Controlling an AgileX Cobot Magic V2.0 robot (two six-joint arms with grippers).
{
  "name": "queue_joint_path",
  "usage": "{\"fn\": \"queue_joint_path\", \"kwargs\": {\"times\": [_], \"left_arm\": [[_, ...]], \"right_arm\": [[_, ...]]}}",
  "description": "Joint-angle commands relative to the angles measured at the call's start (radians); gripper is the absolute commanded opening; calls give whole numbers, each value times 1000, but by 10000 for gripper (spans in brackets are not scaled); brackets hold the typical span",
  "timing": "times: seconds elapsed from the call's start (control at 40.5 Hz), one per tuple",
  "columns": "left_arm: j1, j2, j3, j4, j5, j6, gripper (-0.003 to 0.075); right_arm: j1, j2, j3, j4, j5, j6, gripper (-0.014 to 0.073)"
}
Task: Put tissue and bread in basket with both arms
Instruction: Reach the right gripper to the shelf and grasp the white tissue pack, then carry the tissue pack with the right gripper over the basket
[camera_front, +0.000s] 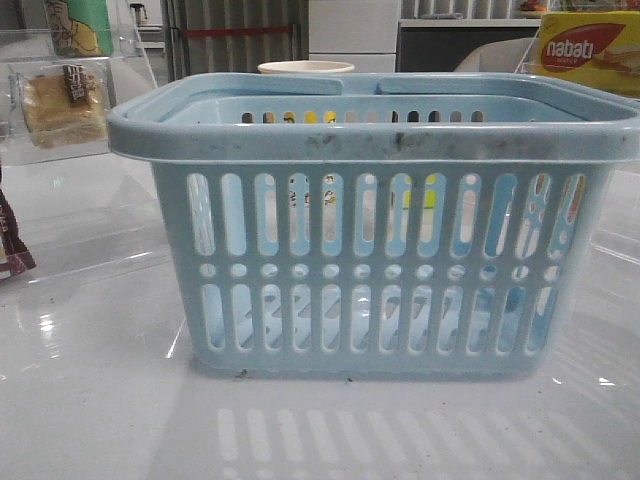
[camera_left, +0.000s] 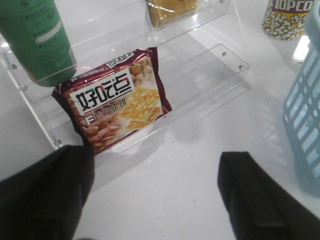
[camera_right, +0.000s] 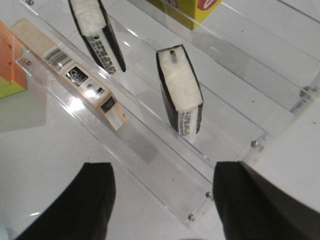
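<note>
Light blue moulded plastic forms the basket (camera_front: 370, 240), which is set centrally on the glossy white worktop (camera_front: 90, 400), presumably so that it can be reached from either side; its walls are pierced by vertical slots and a row of round holes, and its thick rim is visibly scuffed. No task item can be made out inside it. The bread (camera_front: 62, 103), golden-brown and squarish in a clear wrapper with a small dark label, is displayed on a clear acrylic shelf (camera_front: 95, 150) beyond and to the left of the basket. In the left wrist view only a corner of the bread is seen, above a glossy maroon biscuit packet (camera_left: 112, 97) propped on the lower tier beside a green cylinder (camera_left: 37, 37). The left hand (camera_left: 155, 195) is held open and empty over the worktop in front of this shelf. The tissue (camera_right: 180, 90), a dark soft-sided pack with white fill showing at its end, is stood on edge in a second acrylic rack (camera_right: 150, 150), with a like pack (camera_right: 96, 32) behind it. The right hand (camera_right: 162, 200) is likewise spread wide, empty, just short of the rack. Neither pick is judged begun.
</note>
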Motion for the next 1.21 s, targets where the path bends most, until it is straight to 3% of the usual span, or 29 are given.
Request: {"fn": "queue_joint_path", "kwargs": {"times": [0.0,0.37,0.642,0.913,1.184], "left_arm": [[-5,2,-35,1,-80,-3,571],[-5,2,-35,1,-82,-3,571],[-5,2,-35,1,-82,-3,571],[-5,2,-35,-1,-83,-3,571],[-5,2,-35,-1,-83,-3,571]], "right_arm": [[-10,27,-84,3,-71,0,530],[-15,187,-162,-58,-116,-1,530],[-26,211,-162,-65,-232,-1,523],[-26,213,-162,-65,-233,-1,232],[-21,179,-164,-36,-210,-1,202]]}}
